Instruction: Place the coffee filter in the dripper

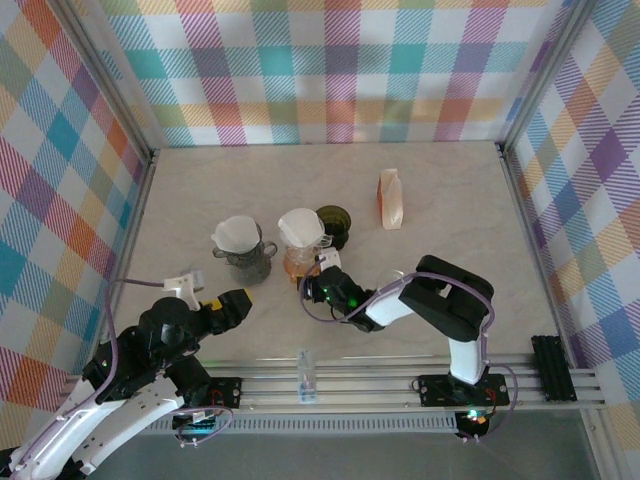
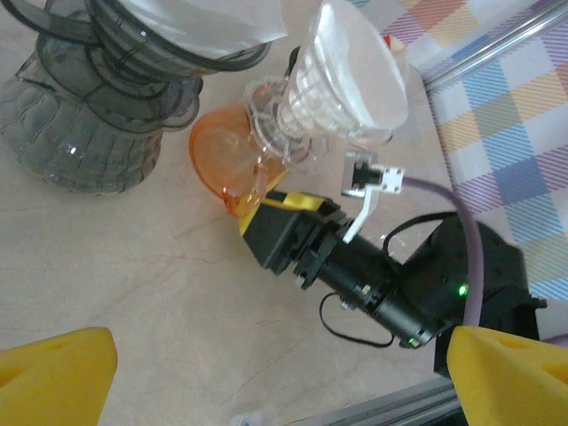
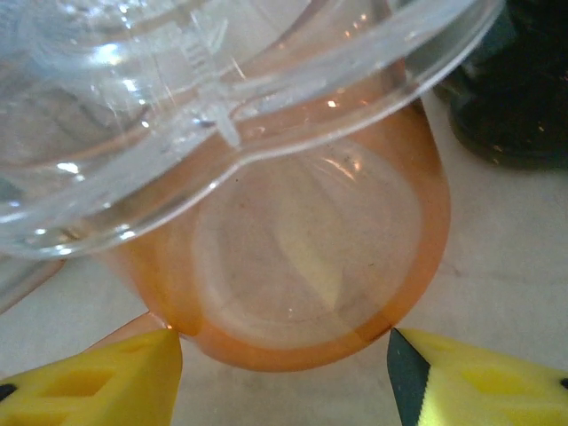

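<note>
A clear dripper (image 1: 301,232) lined with a white filter (image 1: 299,224) sits on an orange cup (image 1: 297,264). Left of it, a grey dripper (image 1: 246,256) also holds a white filter (image 1: 236,232). My right gripper (image 1: 314,286) is low against the orange cup (image 3: 293,257). It stands open (image 3: 284,359), with one yellow finger at each side of the cup's base. My left gripper (image 1: 237,305) hovers open (image 2: 280,377) in front of the grey dripper (image 2: 80,115) and holds nothing. In the left wrist view the clear dripper (image 2: 346,75) tops the orange cup (image 2: 226,173).
A dark round cup (image 1: 335,224) stands just right of the clear dripper. A pack of filters (image 1: 390,198) lies further back on the right. A small clear item (image 1: 306,372) rests at the table's front rail. Checked walls close in three sides.
</note>
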Available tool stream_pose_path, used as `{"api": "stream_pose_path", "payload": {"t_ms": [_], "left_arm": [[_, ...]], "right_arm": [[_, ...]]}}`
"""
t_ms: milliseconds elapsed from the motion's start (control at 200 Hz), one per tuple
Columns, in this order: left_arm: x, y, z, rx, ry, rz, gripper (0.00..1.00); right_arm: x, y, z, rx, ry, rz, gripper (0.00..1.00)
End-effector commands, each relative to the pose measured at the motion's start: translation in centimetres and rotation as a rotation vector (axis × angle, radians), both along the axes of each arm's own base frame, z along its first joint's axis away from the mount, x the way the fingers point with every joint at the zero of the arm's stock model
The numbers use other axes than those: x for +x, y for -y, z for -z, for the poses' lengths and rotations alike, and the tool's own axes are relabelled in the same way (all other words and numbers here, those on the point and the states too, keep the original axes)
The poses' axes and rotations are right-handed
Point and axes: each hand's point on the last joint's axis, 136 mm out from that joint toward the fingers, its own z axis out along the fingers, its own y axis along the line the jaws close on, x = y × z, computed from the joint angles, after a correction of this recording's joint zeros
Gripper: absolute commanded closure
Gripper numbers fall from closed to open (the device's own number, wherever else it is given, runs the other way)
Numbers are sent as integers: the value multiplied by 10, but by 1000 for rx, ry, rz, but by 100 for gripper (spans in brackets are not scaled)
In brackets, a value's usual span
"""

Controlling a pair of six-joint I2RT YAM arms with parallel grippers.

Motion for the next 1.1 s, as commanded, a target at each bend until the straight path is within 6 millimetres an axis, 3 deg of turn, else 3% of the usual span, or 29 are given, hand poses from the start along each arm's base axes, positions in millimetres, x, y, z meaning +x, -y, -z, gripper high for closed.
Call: {"api": "stream_pose_path", "payload": {"t_ms": [0,115,255,495,705,830,945,1095], "left_arm": [[0,-1,9,-1,-18,-10,4],[-1,1,14,-2,-32,-7,4],[-1,3,21,-4,-44,-3,4],[3,11,34,-1,-60,14,4],[7,21,47,-8,-75,32,3],[9,26,55,-2,-89,38,2],[11,30,59,5,-95,50,1],[11,33,64,4,-101,59,0]], "right_arm": [[14,-7,0,10,-6,-5,36],[19,-10,-1,15,-12,-6,36],[11,-7,-1,31,-43,-20,36],[-38,-2,-3,2,-111,-81,35],[-71,15,-36,-23,-145,-88,34],[-78,37,-72,-40,-144,-57,34],[-75,78,-105,-100,-126,35,31],[-63,143,-118,-138,-214,167,29]]}}
